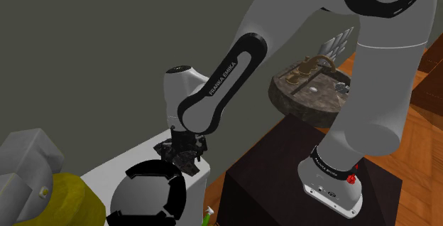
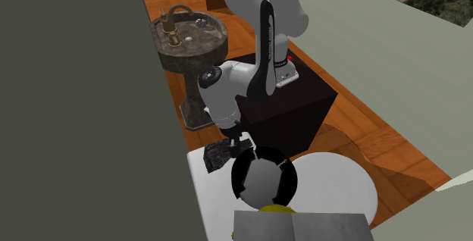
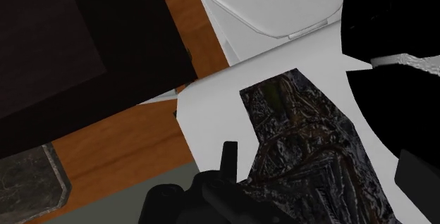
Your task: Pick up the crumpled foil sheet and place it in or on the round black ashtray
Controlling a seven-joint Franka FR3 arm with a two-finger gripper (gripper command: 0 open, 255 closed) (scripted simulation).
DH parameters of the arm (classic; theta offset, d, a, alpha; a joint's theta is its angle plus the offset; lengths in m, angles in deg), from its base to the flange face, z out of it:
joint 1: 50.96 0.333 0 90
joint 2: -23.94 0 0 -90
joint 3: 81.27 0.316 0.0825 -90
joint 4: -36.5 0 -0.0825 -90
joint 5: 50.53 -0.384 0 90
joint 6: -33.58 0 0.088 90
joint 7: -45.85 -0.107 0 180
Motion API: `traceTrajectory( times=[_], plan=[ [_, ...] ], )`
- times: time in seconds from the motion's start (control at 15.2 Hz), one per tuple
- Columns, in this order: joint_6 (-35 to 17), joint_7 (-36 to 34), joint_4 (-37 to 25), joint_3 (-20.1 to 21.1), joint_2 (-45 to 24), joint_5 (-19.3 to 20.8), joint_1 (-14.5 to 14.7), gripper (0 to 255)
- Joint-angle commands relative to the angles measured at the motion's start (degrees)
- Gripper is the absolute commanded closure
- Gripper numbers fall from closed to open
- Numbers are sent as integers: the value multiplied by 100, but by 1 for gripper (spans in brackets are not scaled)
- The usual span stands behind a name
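- The white arm bends down from its dark box stand [image 1: 284, 183] and sets its black gripper [image 1: 186, 146] low over a white top [image 1: 110, 169].
- The crumpled foil sheet [image 3: 310, 141], dark and wrinkled with dull glints, lies flat on that white top directly under the gripper.
- In the wrist view one finger [image 3: 229, 160] stands just beside the sheet's edge. The other finger blends into the black at the far side, so its outline is hard to trace.
- The fingers appear spread wide, with the foil lying between them and not clasped.
- The round black ashtray [image 1: 152, 169], grey in the middle with notches in its rim, sits on the same white top just beside the foil. In the wrist view a narrow strip of white separates the two.
- In the shoulder view the ashtray lies below and to the left of the foil. In the second exterior view it lies below and to the right of it.
- A stone basin [image 1: 312, 102] with a curved tap [image 1: 314, 67] stands behind the stand on a wooden floor [image 2: 364, 129].
- A yellow object [image 1: 64, 205] with a grey block [image 1: 25, 162] on it fills the shoulder view's lower left corner.
- A round white lid [image 2: 337, 190] lies on the second exterior view's right of the ashtray.
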Motion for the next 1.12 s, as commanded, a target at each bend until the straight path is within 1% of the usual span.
traceTrajectory(
  times=[0.0, 0.59, 1.06],
  plan=[
    [7, 1, 4, 14, -6, -3, 11, 255],
    [0, -4, 0, 10, -18, 4, 16, 255],
    [505, 92, -8, 176, 514, -261, -125, 255]
  ],
)
